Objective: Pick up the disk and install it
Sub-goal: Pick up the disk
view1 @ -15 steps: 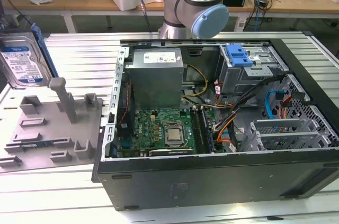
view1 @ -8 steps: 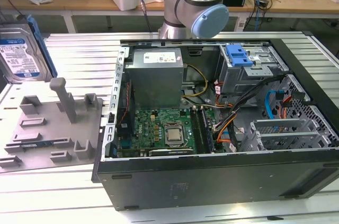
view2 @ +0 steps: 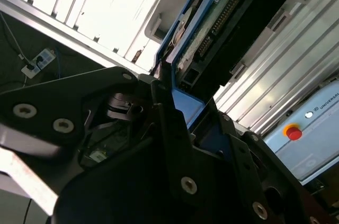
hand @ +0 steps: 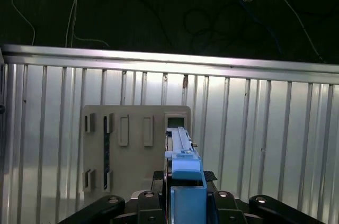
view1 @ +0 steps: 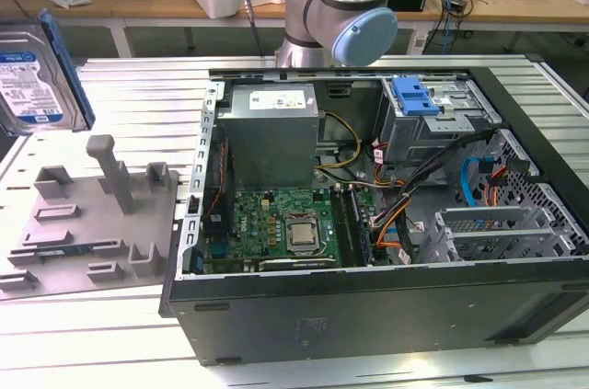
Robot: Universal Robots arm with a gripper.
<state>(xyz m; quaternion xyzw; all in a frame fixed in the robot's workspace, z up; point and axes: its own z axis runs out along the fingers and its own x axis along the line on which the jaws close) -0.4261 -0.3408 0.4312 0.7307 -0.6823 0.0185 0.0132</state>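
The disk (view1: 29,76) looks like bare silver metal under a smooth, faintly glossy paper label, edged by a blue plastic frame (view1: 66,67). The table (view1: 138,85) is ribbed aluminium with a dull sheen. The grey fixture plate (view1: 92,214) seems matt plastic, and the computer case (view1: 368,325) is matt black.

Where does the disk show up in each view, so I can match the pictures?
Exterior view: the disk hangs at the exterior view's left, near the grey plate.
First wrist view: the disk, edge-on in the gripper, that plate behind it.
Second wrist view: the disk, clamped in the gripper.
Shared landmark: the ribbed table.
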